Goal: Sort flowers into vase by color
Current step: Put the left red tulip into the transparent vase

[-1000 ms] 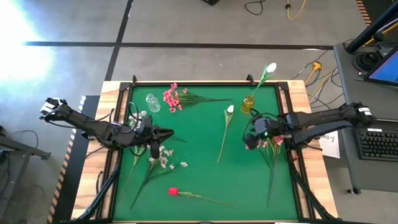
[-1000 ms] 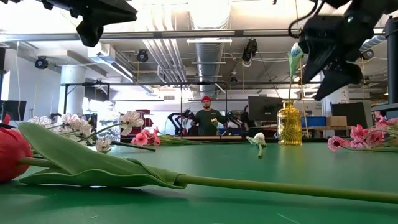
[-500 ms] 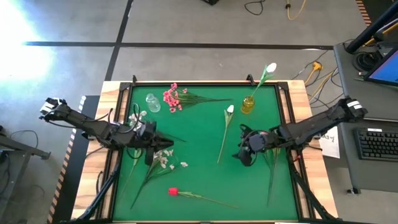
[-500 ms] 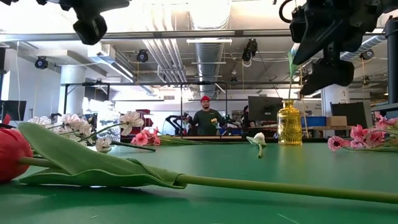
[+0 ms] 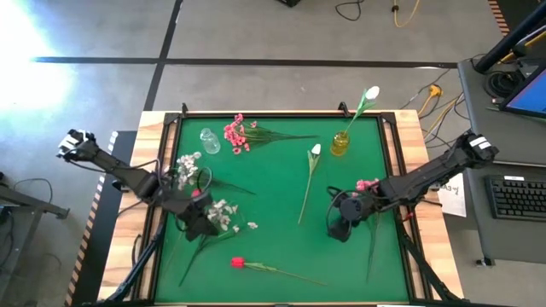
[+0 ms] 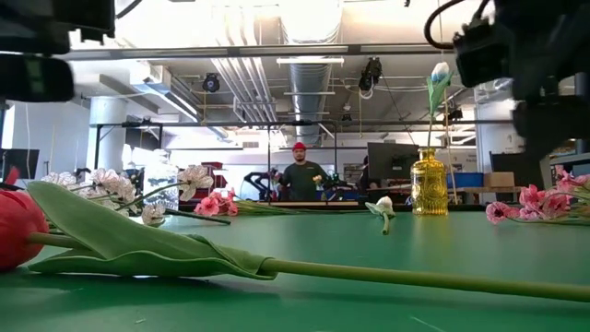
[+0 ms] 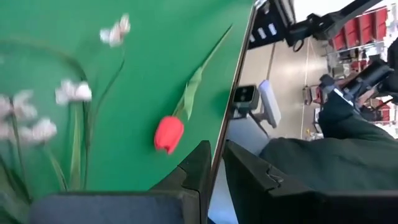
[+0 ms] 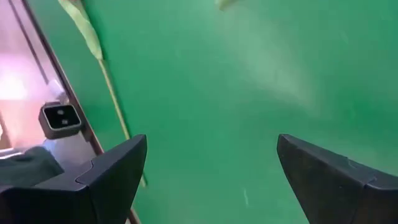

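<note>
Flowers lie scattered on the green mat. A red bud (image 5: 237, 263) on a long stem rests near the near edge. Small white blossom sprays (image 5: 220, 213) lie left of centre, and a pink spray (image 5: 235, 132) lies at the far side. Another pink spray (image 5: 367, 186) lies on the right. One white tulip (image 5: 316, 151) lies mid-table, and a second (image 5: 372, 92) stands in the yellow vase (image 5: 340, 143). My left gripper (image 5: 205, 226) hovers shut beside the white sprays, with the red bud (image 7: 168, 134) ahead of it. My right gripper (image 5: 337, 230) hovers open over bare mat, holding nothing.
A small clear glass vase (image 5: 209, 141) stands at the far left of the mat. The table's raised wooden frame (image 5: 162, 170) rims the mat. A thin green stem with a leaf (image 8: 93, 43) lies ahead of the right gripper. The mid-table tulip's stem lies between the arms.
Both grippers have moved toward the table's near edge. The left one has slid from beside the clear vase's side down along the white sprays, also drifting left. The right one has left the pink spray and now hangs over bare mat. No flower has moved.
</note>
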